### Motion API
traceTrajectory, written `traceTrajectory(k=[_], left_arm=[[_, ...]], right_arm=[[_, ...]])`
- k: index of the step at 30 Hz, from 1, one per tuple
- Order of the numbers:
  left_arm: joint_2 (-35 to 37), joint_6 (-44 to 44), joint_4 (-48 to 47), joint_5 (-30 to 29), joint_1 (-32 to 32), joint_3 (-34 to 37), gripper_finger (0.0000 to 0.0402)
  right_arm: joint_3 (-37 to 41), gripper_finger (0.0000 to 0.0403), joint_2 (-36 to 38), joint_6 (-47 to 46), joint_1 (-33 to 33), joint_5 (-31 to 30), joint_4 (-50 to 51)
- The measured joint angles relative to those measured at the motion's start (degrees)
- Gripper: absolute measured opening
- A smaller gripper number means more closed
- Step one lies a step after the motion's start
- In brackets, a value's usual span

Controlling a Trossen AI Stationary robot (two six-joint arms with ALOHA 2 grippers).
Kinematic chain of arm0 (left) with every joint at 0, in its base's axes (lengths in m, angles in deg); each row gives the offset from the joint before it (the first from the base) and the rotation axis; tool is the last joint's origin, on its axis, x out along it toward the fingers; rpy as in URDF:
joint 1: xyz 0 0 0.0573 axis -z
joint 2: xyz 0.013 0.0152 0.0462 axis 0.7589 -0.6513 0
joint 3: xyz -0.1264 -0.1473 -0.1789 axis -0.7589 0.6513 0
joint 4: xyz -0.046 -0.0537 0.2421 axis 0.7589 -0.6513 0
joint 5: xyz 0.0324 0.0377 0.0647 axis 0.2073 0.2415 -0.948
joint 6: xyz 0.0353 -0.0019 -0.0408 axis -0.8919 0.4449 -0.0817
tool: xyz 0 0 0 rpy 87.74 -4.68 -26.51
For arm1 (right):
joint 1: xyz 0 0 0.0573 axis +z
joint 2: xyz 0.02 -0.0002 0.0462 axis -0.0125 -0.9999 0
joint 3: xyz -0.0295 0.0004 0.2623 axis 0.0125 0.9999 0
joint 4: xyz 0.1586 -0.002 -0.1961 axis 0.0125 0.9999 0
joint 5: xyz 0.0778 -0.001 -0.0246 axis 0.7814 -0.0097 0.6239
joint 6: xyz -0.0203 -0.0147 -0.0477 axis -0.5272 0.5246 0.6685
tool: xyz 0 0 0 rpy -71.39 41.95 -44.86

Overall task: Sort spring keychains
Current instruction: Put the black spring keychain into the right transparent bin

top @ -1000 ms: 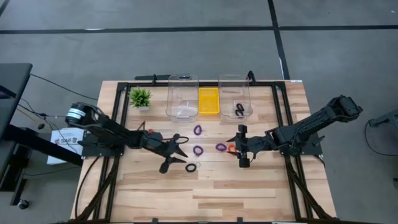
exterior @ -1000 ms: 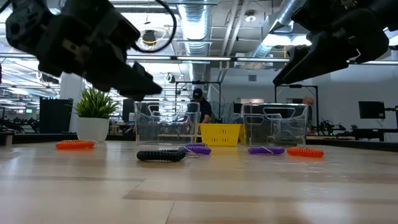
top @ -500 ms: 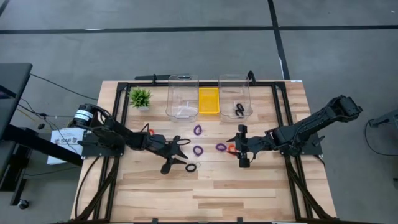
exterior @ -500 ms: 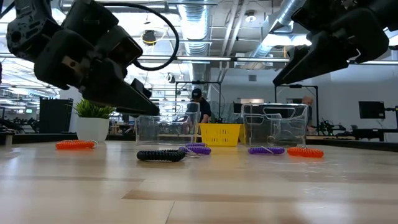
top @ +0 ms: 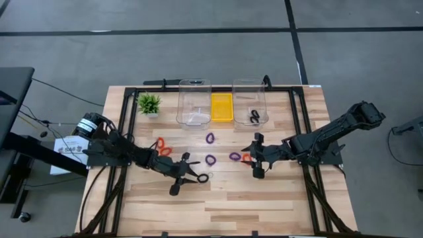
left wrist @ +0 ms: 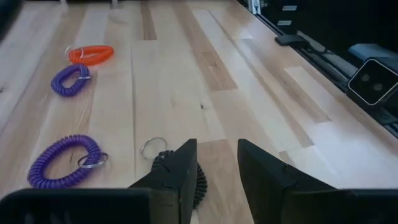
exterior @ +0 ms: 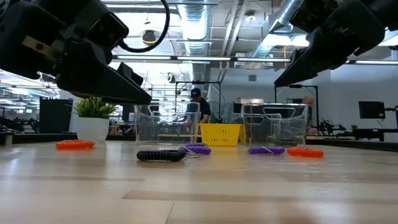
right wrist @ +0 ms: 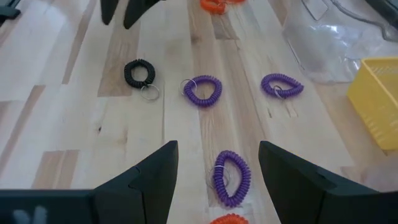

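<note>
Spring keychains lie flat on the wooden table: a black one (top: pixel 202 177), three purple ones (top: pixel 210 138) (top: pixel 211 159) (top: pixel 234 157), and orange ones at the left (top: pixel 160 147) and under the right arm (top: pixel 246 157). More black ones lie in the right clear bin (top: pixel 254 116). My left gripper (top: pixel 190 174) is open and hovers at the black keychain (left wrist: pixel 199 185), whose coil is partly hidden behind one finger (left wrist: pixel 177 174). My right gripper (top: pixel 257 157) is open above the table, with a purple keychain (right wrist: pixel 231 177) and an orange one (right wrist: pixel 229 219) showing between its fingers.
Two clear bins (top: pixel 193 102) (top: pixel 249 99) flank a yellow basket (top: pixel 221 107) at the far edge. A small green plant (top: pixel 149 102) stands at the far left. A dark frame (top: pixel 129 112) borders the table. Bare wood lies toward the near edge (top: pixel 218 211).
My left gripper has moved toward the table's near edge and down, closing in on the black keychain and uncovering the orange keychain at the left. The right arm and the keychains have stayed put.
</note>
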Motion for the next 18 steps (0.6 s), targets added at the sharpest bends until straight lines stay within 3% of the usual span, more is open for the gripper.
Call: traceTrajectory(k=[7,18], left_arm=[[0.0,-0.4,-6.8,-4.7,-0.6,-1.8,0.0113],[-0.5,-1.9,-14.5,-4.8,-1.1,-4.9,0.0113]], right_arm=[[0.0,0.0217,0.0,-1.1,0.0,0.0,0.1],[0.0,0.0217,0.0,-1.1,0.0,0.0,0.1]])
